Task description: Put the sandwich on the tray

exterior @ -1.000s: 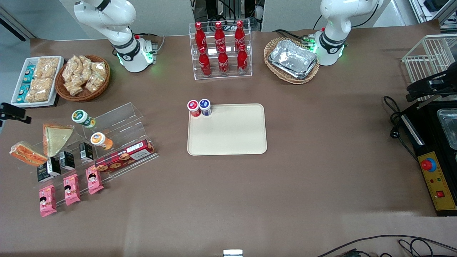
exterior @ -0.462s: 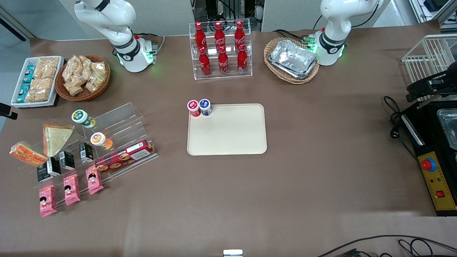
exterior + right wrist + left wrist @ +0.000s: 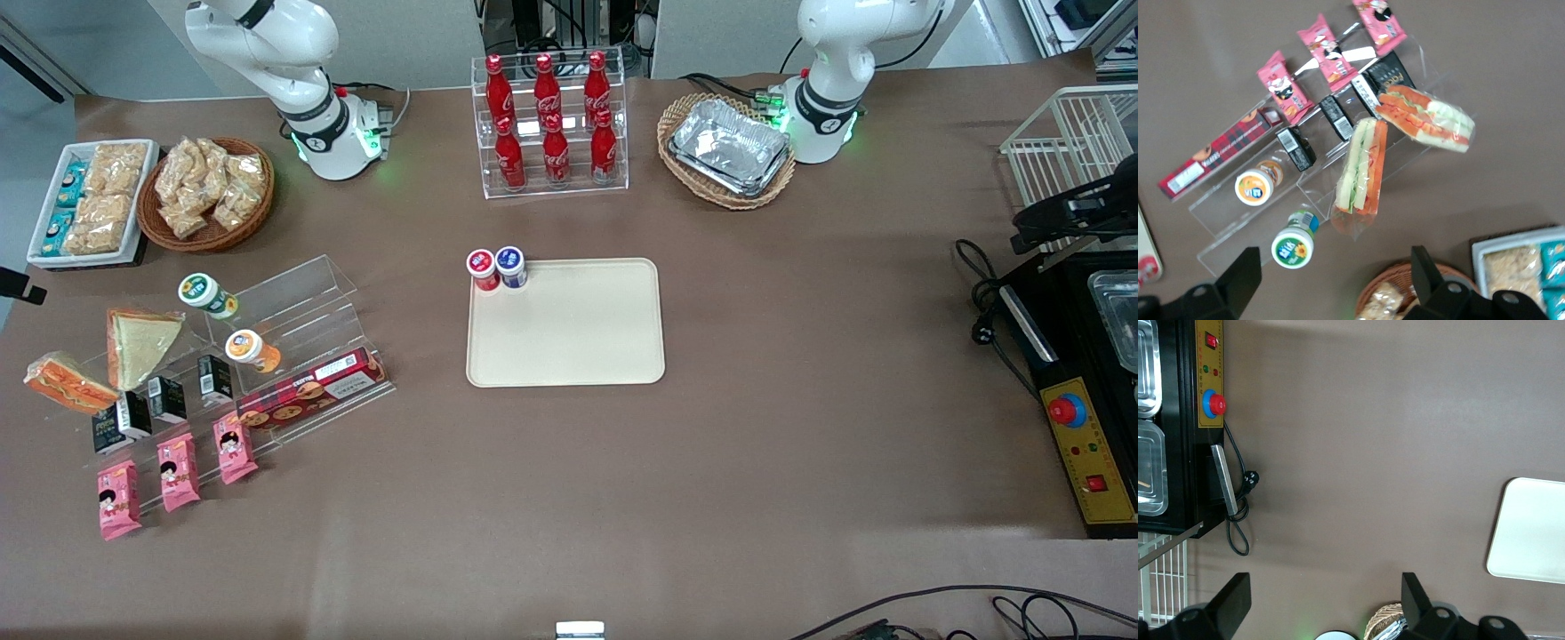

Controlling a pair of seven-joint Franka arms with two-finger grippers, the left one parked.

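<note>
this looks like a robot lab arranged as a small snack shop: two white arm bases (image 3: 333, 133) stand at the table's edge farthest from the front camera, cola bottles (image 3: 548, 120) fill a clear rack, and a control box with a red emergency button (image 3: 1067, 410) sits at the parked arm's end.

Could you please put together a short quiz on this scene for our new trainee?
1. True or false: the sandwich already lies on the tray.
2. The gripper, hanging above the snack display, is: A) open, B) shut on the sandwich, C) shut and empty.
3. Fill in: the clear rack holds ___ red cola bottles.
Key: 1 false; 2 A; 3 six.
</note>
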